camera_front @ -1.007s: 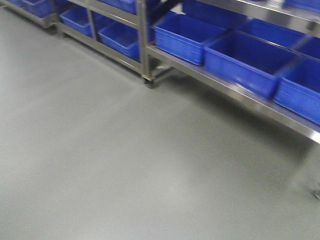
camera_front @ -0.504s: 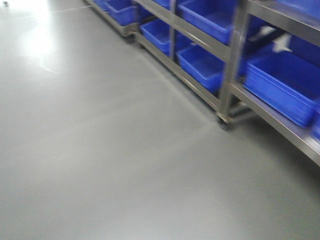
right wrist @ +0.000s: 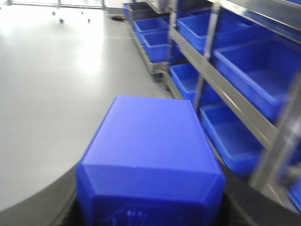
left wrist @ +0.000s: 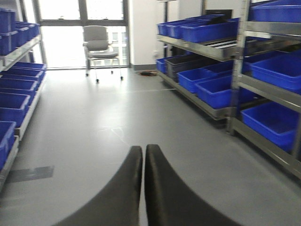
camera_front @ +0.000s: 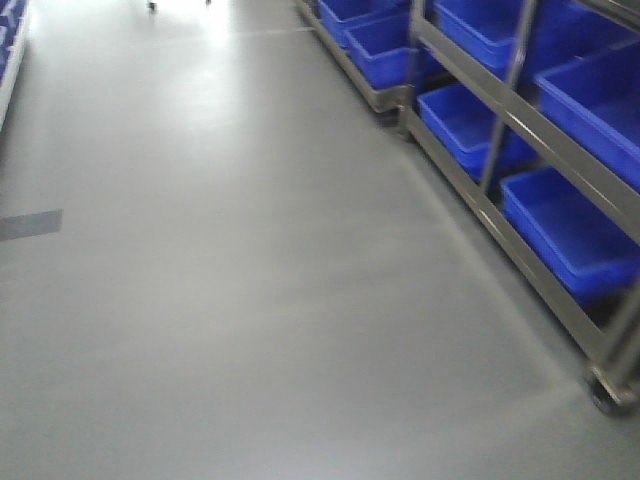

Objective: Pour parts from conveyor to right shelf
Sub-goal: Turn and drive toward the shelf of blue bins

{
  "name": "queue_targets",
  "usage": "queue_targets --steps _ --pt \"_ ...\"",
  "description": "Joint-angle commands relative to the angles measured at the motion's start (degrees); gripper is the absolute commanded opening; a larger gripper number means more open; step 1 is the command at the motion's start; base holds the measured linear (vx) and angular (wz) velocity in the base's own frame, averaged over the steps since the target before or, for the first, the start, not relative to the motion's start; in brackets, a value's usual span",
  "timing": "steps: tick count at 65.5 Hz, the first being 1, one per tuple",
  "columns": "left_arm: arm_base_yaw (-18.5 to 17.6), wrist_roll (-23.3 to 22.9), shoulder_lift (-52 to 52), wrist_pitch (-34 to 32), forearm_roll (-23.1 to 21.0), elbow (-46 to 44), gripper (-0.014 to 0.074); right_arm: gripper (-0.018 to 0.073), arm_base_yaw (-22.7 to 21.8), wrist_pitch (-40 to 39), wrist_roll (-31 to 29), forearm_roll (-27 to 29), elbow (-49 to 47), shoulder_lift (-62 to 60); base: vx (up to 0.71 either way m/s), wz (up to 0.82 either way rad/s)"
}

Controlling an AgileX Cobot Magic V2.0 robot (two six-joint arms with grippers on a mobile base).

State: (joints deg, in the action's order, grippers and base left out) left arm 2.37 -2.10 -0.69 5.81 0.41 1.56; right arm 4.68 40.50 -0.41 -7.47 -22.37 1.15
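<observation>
**Aisle transit, part in hand.** My right gripper (right wrist: 150, 209) is clamped on the blue block (right wrist: 150, 141), with a dark jaw at either flank. My left gripper (left wrist: 143, 162) has its fingers pressed together and holds nothing. The right shelf (camera_front: 560, 150) runs along the right, its blue bins (camera_front: 572, 228) open-topped. As I judge it, I should square up near one bin, hold the block level, and tip only once it is over the rim.
</observation>
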Motion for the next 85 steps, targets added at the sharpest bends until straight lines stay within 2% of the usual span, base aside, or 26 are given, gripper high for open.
queue_targets --steps 1,26,66,85 --pt "-0.3 -0.5 -0.6 -4.2 -0.4 -1.1 -0.0006 -0.0005 -0.2 -4.5 -0.5 -0.7 -1.5 1.2 0.86 0.51" --pt "-0.3 -0.5 -0.6 -4.2 -0.4 -1.1 -0.0006 -0.0005 -0.2 -4.5 -0.5 -0.8 -1.5 1.2 0.87 0.34" --pt "-0.3 -0.5 -0.6 -4.2 -0.4 -1.1 -0.0006 -0.0005 -0.2 -4.5 -0.5 -0.2 -1.5 1.2 0.81 -0.1" --pt "-0.3 -0.5 -0.6 -4.2 -0.4 -1.1 -0.0006 -0.0005 -0.2 -4.5 -0.5 -0.2 -1.5 1.2 0.61 0.51"
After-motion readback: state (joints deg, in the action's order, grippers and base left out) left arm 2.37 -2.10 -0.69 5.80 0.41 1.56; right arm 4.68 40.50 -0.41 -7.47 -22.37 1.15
